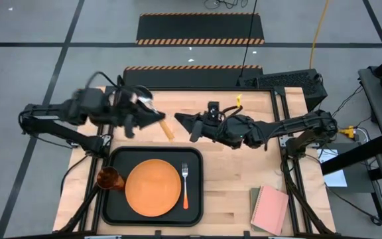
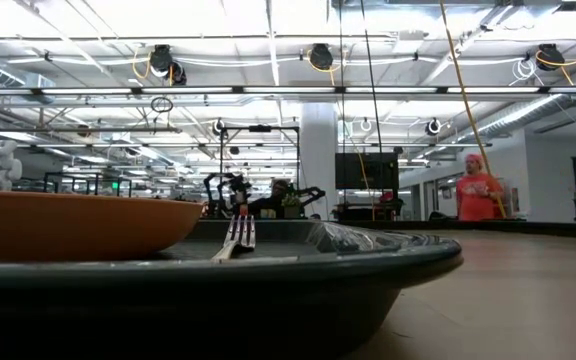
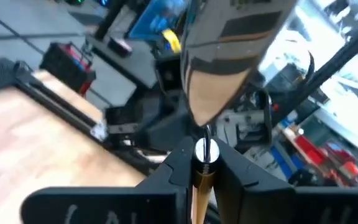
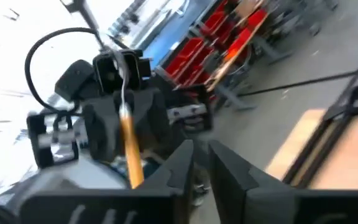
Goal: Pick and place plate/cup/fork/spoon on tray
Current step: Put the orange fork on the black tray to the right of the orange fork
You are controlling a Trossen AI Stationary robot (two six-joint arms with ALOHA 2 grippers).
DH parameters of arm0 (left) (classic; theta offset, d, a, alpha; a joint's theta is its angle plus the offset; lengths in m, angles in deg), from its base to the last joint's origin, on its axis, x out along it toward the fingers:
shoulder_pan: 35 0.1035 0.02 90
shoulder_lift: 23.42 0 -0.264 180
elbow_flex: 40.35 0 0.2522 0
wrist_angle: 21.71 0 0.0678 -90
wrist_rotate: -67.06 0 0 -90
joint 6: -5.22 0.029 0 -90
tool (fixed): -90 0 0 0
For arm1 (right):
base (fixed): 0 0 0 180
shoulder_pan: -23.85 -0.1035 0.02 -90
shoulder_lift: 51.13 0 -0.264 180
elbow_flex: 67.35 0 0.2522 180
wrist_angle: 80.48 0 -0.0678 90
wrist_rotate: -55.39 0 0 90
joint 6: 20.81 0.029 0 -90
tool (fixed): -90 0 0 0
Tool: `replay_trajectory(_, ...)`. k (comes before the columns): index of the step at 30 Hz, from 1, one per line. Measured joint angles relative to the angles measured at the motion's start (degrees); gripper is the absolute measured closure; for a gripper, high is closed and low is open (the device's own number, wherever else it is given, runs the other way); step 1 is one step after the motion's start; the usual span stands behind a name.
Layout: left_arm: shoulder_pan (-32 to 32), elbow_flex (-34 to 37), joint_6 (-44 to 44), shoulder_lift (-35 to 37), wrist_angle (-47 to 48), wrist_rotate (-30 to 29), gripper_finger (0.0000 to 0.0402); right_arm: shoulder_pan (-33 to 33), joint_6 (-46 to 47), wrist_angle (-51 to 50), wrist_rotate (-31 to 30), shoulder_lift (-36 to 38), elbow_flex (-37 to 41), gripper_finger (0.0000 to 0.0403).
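Note:
My left gripper point(image 1: 136, 111) is over the table's far left part, shut on the spoon point(image 1: 155, 114). The spoon's silver bowl point(image 3: 229, 56) sticks out on one side of the fingers. Its orange-yellow handle point(image 1: 166, 129) points toward my right gripper point(image 1: 183, 123). That gripper is shut and empty at the table's middle and points left. The black tray point(image 1: 194, 159) lies at the near left. The orange plate point(image 1: 152, 188) and the fork point(image 1: 185, 184) lie flat in it. The amber cup point(image 1: 109, 178) stands at its left rim. My left gripper pinches the spoon between its two fingers at the neck point(image 3: 206, 152), where the metal meets the orange handle. The fingers come level from the table's left and lie across the spoon. The spoon is lifted clear of the table, bowl toward the far edge, handle slanting toward the near right.
A pink notebook point(image 1: 270, 209) lies at the table's near right corner. A small yellow thing point(image 1: 239, 99) is on my right arm. Bare wood shows right of the tray point(image 1: 231, 186). In the low view a person point(image 2: 479, 190) stands far off in the room.

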Motion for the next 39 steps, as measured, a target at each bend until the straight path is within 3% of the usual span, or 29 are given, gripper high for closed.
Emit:
replay_trajectory(7, 4.9, 0.0, -3.6, 3.9, 9.1, -2.8, 0.0367, -6.5, -8.1, -6.6, -13.5, 2.2, -1.8, 0.0326)
replay_trajectory(15, 8.0, 0.1, -7.4, 2.1, 13.4, -4.3, 0.0367, -9.7, -16.6, -16.0, -21.0, -4.3, -13.2, 0.0325)
replay_trajectory(23, 8.0, 0.1, -9.6, -0.4, 10.2, -4.4, 0.0367, -7.8, -22.9, -27.5, -18.4, -10.4, -22.9, 0.0302)
replay_trajectory(34, 8.1, 0.1, -13.3, -2.8, 8.4, -5.6, 0.0367, -3.1, -32.0, -32.1, -16.7, -10.7, -22.2, 0.0172)
replay_trajectory(39, 8.9, 0.1, -14.0, -3.6, 7.4, -7.3, 0.0366, -2.0, -35.8, -35.1, -18.3, -11.0, -22.2, 0.0146)
